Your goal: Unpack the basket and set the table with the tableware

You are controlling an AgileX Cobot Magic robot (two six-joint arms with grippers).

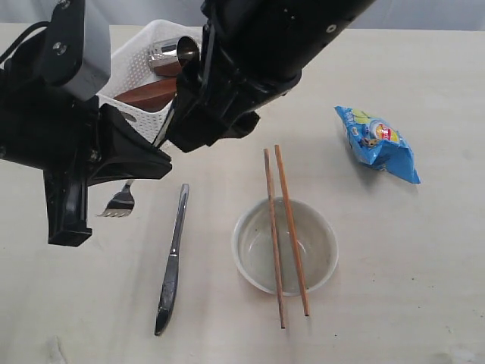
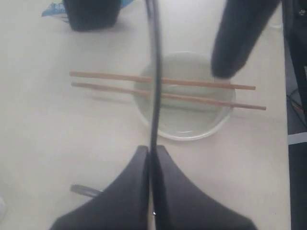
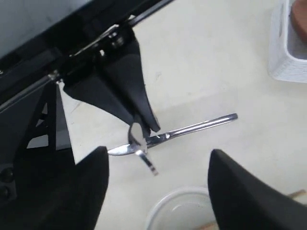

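Table: pale beige, with plenty of bare room on the far side of the bowl from my left hand. Its back edge runs just behind the basket.
Left hand: pinched tight on the fork, handle between the fingers, tines sticking out below. They do not touch the table.
Right hand: spread wide with nothing in it, close beside my left hand.
Knife: flat on the table just beside the left hand, between it and the bowl.
Bowl: past the knife, with two chopsticks laid across its rim.
Basket: behind both hands, holding a steel cup and a brown wooden piece.
Snack bag: well apart from both hands. Its print is too small for me to read.
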